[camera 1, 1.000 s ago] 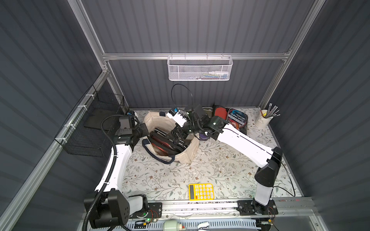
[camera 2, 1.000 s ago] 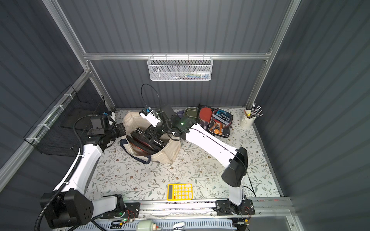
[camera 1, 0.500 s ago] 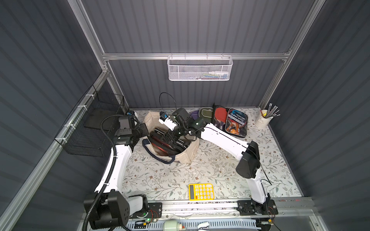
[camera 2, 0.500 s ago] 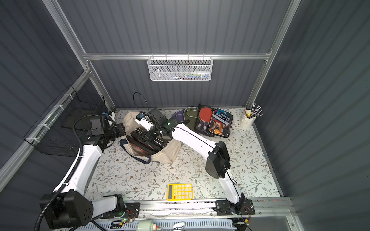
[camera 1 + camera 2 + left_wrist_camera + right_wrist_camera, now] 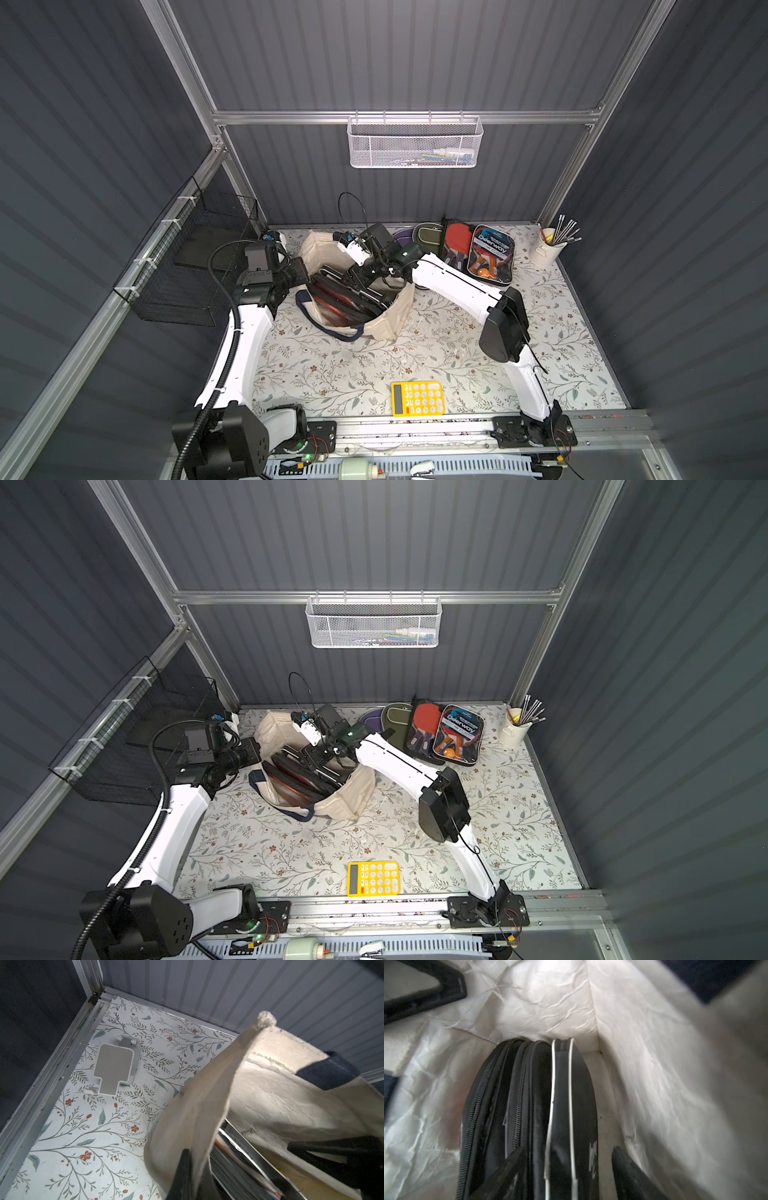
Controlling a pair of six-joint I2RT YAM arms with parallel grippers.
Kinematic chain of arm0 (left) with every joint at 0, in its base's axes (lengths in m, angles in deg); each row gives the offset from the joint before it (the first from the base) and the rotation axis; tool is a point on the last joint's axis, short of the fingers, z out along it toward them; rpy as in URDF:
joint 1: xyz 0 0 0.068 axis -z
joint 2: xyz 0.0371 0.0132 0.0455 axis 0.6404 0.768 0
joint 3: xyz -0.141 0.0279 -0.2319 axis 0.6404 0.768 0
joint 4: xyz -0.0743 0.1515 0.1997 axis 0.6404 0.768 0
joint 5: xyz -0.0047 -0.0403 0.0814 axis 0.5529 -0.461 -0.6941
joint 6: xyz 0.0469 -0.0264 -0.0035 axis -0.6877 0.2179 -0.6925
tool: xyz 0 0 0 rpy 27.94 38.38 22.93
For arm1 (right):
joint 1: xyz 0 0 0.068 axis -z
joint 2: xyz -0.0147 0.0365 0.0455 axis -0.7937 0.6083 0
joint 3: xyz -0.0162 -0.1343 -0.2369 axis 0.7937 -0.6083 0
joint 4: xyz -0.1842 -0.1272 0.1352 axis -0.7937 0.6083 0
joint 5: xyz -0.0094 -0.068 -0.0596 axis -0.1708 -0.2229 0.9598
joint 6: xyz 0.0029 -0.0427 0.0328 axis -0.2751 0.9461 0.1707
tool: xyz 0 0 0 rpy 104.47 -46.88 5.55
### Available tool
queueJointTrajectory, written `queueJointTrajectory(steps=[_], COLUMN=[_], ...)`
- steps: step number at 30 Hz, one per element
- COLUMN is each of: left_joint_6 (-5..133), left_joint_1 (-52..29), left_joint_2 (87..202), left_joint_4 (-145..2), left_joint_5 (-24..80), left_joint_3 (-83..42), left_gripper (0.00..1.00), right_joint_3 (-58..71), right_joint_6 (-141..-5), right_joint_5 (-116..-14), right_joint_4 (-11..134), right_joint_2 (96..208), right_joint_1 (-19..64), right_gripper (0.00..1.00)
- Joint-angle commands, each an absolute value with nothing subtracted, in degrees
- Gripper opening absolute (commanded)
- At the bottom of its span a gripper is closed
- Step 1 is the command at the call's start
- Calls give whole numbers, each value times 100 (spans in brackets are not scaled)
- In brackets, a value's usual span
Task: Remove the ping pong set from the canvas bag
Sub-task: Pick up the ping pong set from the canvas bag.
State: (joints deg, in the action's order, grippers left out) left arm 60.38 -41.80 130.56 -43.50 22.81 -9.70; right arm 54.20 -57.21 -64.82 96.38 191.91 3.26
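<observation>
Right gripper (image 5: 570, 1148) reaches inside the bag (image 5: 395, 320), jaws partly apart astride a white-piped ping pong set (image 5: 571, 1095), 1 finger (image 5: 629, 1172) visibly clear of it; 3 black cases (image 5: 492, 1105) stand side by side there. Left gripper (image 5: 195, 1167) is pinched tight on the bag's rim.

The floral-patterned worktop (image 5: 561, 332) carries the canvas bag (image 5: 395, 318) at rear left and overlapping ping pong sets (image 5: 490, 253) along the rear edge. A cream cup (image 5: 547, 253) stands at the rear right corner. A yellow calculator (image 5: 417, 399) lies near the front edge, and a grey stand (image 5: 114, 1068) lies near a wall corner.
</observation>
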Motion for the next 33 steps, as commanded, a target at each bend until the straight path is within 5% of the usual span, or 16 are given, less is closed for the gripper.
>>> queueJointTrajectory(steps=[1,28,33], left_joint_6=[5935,5947,5944], left_joint_1=[-4220,-4220,-4220], left_joint_2=[12852,12778,12765], left_joint_4=[-4453,-4597,-4616], left_joint_5=[2486,2745,2745], left_joint_3=[-941,-944,-935], left_gripper=[0,0,0], right_joint_3=[5601,5404,5458], right_joint_6=[-5695,-5070,-5011], right_joint_5=[-6350,-5055,-4975], right_joint_4=[9630,9851,9860], right_joint_2=[19351,19710,19827], right_joint_1=[306,6,-2], right_gripper=[67,57,38])
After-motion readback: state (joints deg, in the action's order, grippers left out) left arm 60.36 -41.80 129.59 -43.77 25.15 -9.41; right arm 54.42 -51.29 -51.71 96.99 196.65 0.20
